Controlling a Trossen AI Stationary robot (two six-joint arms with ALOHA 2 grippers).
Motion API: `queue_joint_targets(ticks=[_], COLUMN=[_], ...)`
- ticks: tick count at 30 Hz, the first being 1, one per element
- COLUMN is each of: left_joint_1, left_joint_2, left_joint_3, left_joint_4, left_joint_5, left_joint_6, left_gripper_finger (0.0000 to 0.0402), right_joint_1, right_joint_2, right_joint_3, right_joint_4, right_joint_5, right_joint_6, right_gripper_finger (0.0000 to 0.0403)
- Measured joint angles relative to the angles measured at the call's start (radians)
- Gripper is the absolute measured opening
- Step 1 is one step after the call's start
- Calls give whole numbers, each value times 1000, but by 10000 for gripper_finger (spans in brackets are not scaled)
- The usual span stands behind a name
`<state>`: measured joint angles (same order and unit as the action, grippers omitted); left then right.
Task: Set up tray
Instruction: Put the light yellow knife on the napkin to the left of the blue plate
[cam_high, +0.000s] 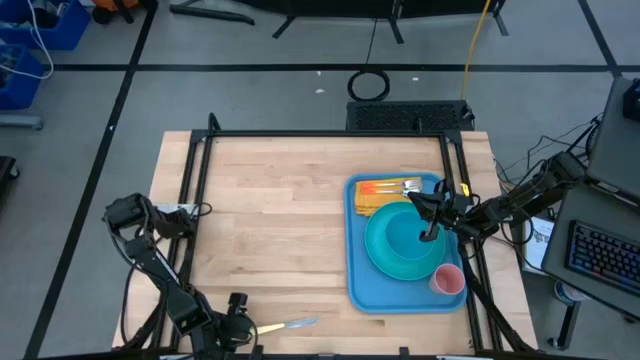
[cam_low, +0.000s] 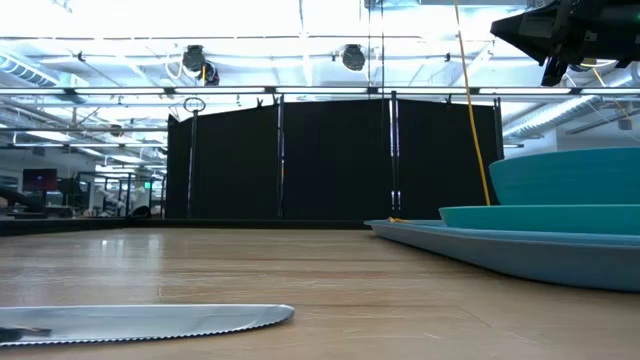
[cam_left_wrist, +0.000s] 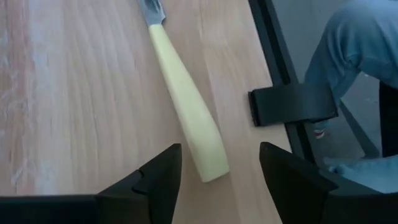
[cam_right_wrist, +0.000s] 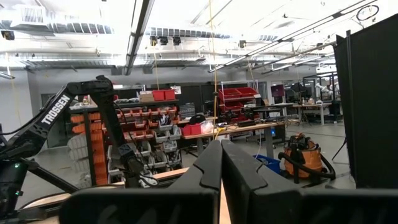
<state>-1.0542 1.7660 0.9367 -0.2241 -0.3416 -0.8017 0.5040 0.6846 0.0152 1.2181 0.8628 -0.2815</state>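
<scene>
A knife (cam_high: 290, 325) with a pale yellow handle (cam_left_wrist: 186, 106) and a serrated blade (cam_low: 150, 322) lies flat on the wooden table near its near edge. My left gripper (cam_left_wrist: 221, 152) is low over the handle's free end. It is open, with one finger on each side of the handle and a gap on both sides. The blue tray (cam_high: 360, 290) lies at the table's right. It holds a turquoise plate with a bowl (cam_high: 400, 245), a pink cup (cam_high: 448, 280) and a yellow napkin with a fork (cam_high: 385, 192). My right gripper (cam_right_wrist: 221, 162) is shut and empty, raised over the tray (cam_high: 432, 215).
A black bracket (cam_left_wrist: 292, 102) sits on the table's near edge, close to the knife handle. Beyond that edge stands a person's leg in jeans (cam_left_wrist: 354, 62). A black frame rail (cam_high: 195, 200) runs along the table's left side. Bare wood (cam_high: 270, 220) spreads between the knife and the tray.
</scene>
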Motion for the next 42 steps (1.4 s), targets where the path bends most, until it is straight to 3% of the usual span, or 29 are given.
queue_joint_targets(ticks=[24, 42], left_joint_1=[27, 34], left_joint_2=[93, 50], left_joint_3=[3, -2], left_joint_4=[101, 13], left_joint_5=[-7, 9], left_joint_6=[6, 11], left_gripper_finger=[219, 166], right_joint_1=[0, 0], right_joint_2=[0, 0], right_joint_3=[0, 0], right_joint_4=[-1, -6], right_joint_5=[0, 0], right_joint_6=[0, 0], right_gripper_finger=[0, 0])
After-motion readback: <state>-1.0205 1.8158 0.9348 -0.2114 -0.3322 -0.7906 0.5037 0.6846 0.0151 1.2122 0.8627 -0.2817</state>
